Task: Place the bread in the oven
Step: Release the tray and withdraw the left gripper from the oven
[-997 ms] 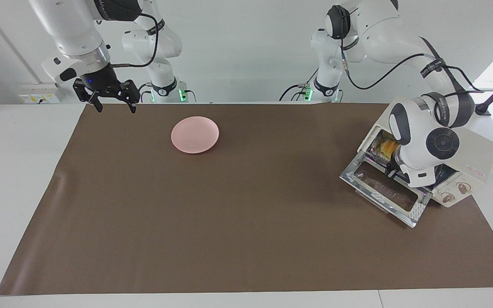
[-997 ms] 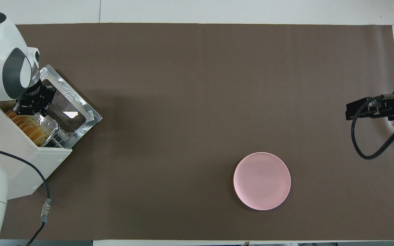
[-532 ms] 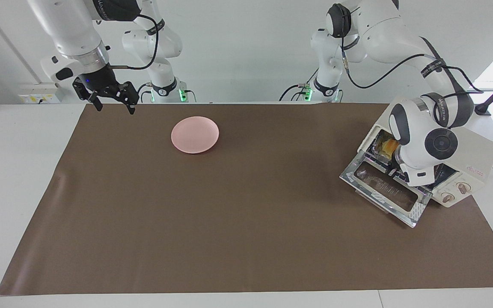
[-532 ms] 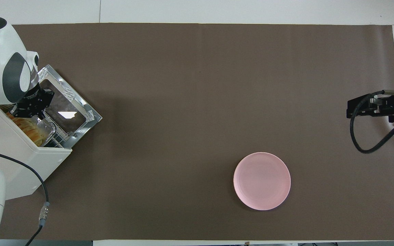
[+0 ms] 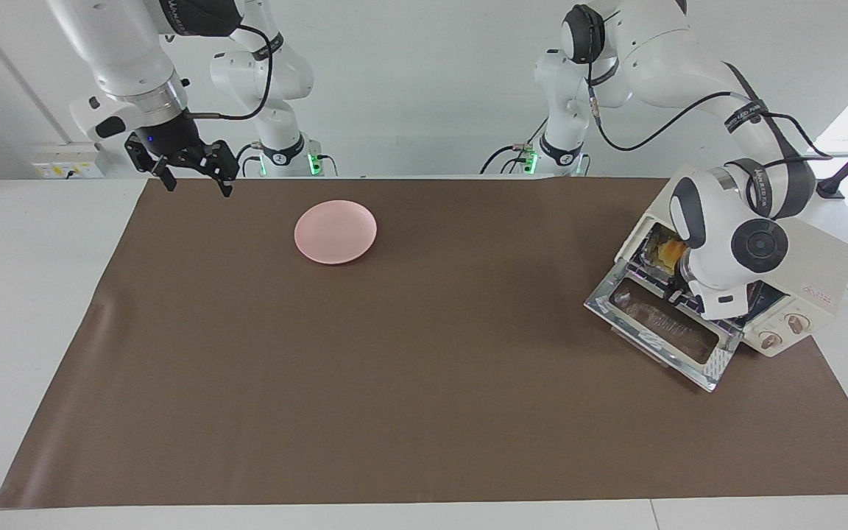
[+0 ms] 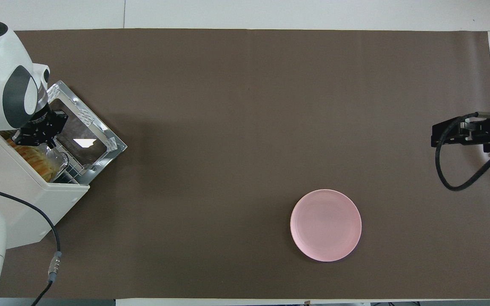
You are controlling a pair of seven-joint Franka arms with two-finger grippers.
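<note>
- Bread lies in a foil tray on the rack inside the oven, whose door hangs open.
- Left gripper, at the oven mouth, is pinched shut; whether it grips the tray is hidden.
- Right gripper waits with fingers spread and nothing between them over the mat's edge, clear of the pink plate.

A plain white wall rises past the white table, with daylight at one end

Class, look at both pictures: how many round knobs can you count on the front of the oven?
2: both knobs sit side by side on the oven's front panel, beside its open door. The left arm covers part of the front, so more may be hidden.
</note>
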